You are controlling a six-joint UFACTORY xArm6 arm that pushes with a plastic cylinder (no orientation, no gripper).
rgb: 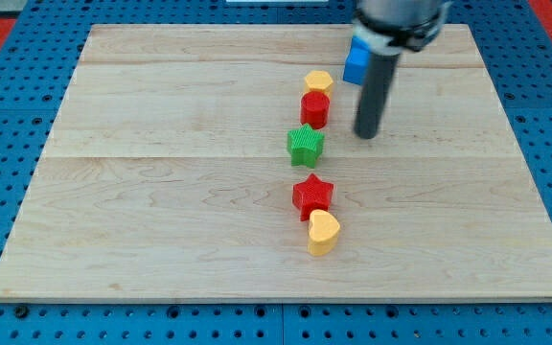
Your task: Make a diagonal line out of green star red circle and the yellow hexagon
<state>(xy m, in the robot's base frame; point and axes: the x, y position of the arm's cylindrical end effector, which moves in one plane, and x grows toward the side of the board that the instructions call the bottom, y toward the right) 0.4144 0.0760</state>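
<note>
The yellow hexagon (318, 81), the red circle (315, 109) and the green star (306, 145) stand close together in a near-vertical column right of the board's middle, leaning slightly to the lower left. The hexagon touches the red circle; the circle touches the star. My tip (367, 133) is on the board to the right of the red circle and green star, apart from both.
A red star (312, 195) and a yellow heart (323, 232) sit below the green star, touching each other. A blue block (356, 63) lies near the view's top, partly hidden behind the rod. The wooden board (161, 192) rests on a blue pegboard.
</note>
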